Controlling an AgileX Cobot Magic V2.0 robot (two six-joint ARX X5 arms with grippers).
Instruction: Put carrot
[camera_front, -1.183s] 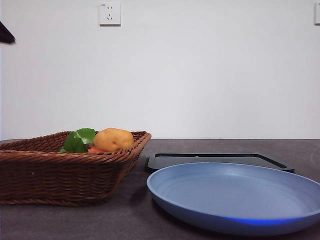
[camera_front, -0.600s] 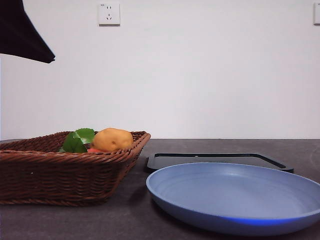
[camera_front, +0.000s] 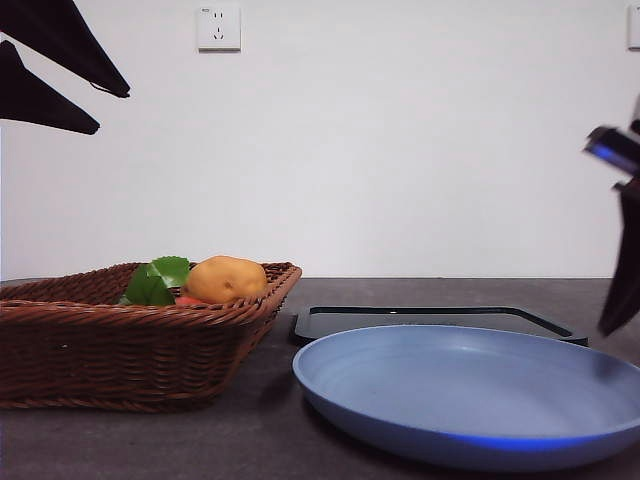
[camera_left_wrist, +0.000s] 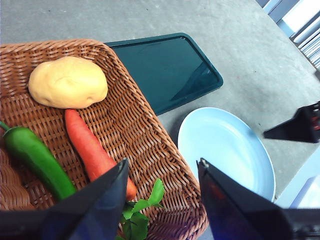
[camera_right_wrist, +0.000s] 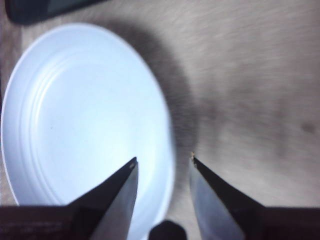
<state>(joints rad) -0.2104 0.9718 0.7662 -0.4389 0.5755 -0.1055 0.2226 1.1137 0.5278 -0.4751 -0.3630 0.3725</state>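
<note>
Potato (camera_front: 226, 279) and basket (camera_front: 120, 340) rim hide most of the carrot (camera_front: 186, 299).

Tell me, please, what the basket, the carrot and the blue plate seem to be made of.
Basket: woven brown wicker or rattan, going by its interlaced strands. Carrot: probably plastic, smooth and evenly red-orange, with slightly shiny green leaves. Blue plate: likely plastic or glazed ceramic, with a smooth satin surface and faint concentric rings.

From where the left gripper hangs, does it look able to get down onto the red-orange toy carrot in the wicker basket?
Probably yes. The left gripper hangs open above the brown wicker basket, and the red-orange toy carrot lies uncovered. The yellow-brown potato touches its tip and the green pepper lies alongside, so room is tight.
</note>
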